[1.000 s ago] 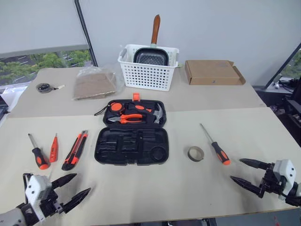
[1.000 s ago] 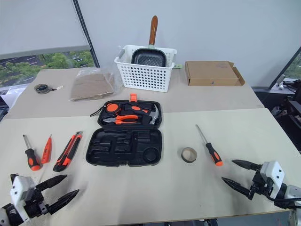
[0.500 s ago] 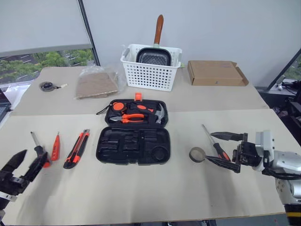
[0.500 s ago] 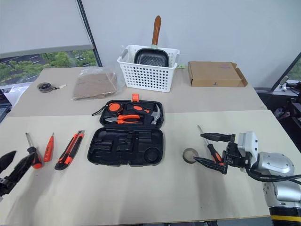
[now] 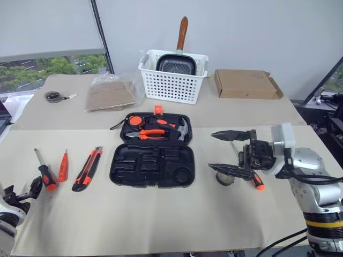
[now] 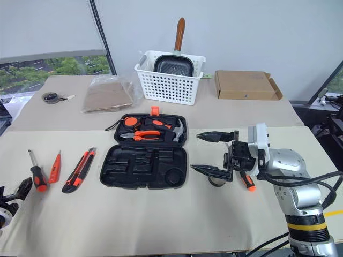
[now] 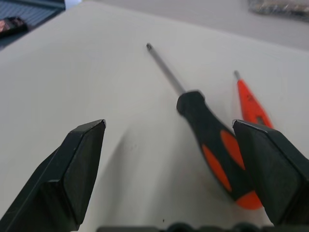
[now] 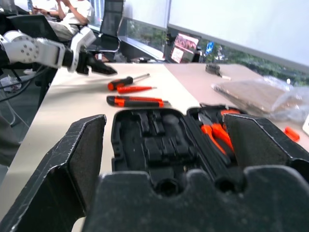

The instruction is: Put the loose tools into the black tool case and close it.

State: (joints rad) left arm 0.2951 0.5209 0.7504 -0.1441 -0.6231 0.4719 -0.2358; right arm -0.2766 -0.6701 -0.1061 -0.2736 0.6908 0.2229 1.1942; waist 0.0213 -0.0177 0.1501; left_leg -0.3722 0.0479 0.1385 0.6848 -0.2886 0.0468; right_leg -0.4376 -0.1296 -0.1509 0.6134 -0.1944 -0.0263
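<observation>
The black tool case point(image 5: 150, 167) lies open mid-table; its far half holds pliers and a hammer, and its near recesses are bare. Left of it lie the utility knife point(image 5: 88, 169), the slim orange tester screwdriver point(image 5: 63, 167) and a black-and-orange screwdriver point(image 5: 46, 174). My left gripper point(image 7: 169, 128) is open at the table's left front, with that screwdriver's handle point(image 7: 213, 151) lying ahead of its right finger. My right gripper point(image 5: 211, 151) is open, level above the table just right of the case. It partly covers the tape roll point(image 5: 225, 178) and the second screwdriver point(image 5: 258, 183).
At the back stand a white lattice basket point(image 5: 172, 85) with a pan, a brown cardboard box point(image 5: 246, 83), a clear bag over a brown slab point(image 5: 110, 95) and a dark disc with a cord point(image 5: 52, 97). People sit beyond the table in the right wrist view.
My right gripper rose and swung left, from right of the second screwdriver to beside the case. My left gripper moved left to the table's corner and turned toward the left screwdriver. Both stayed open.
</observation>
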